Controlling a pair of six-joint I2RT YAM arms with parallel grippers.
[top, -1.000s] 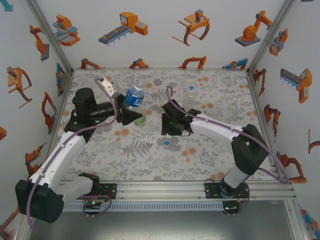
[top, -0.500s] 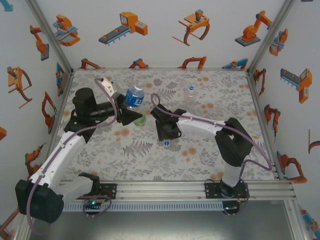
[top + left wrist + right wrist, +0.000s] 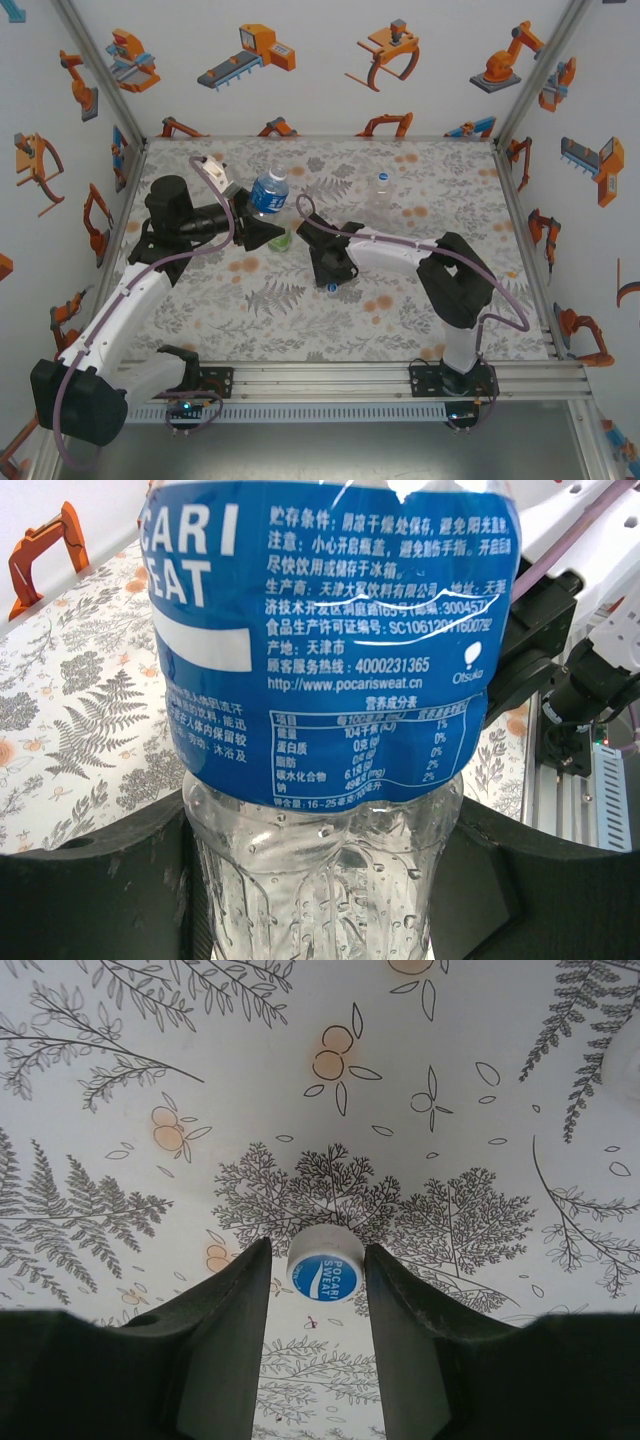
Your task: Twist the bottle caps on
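The left claw [image 3: 266,234] is clamped on the bottle [image 3: 330,630], steadying it upright toward the table's [image 3: 430,325] back-left, while the right claw [image 3: 328,272], fingers apart, straddles the cap [image 3: 325,1263] lying mid-table, seemingly to pinch it up.

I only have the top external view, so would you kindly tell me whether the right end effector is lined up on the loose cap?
Observer: Yes; the Pocari Sweat cap lies flat on the tablecloth between the fingers of the right end effector.
Operator: Is it clamped?
Observer: Not quite; a sliver of cloth shows beside the cap on the picture's left.
Operator: Where does the left end effector grip its bottle?
Observer: On the clear part just below the blue label.
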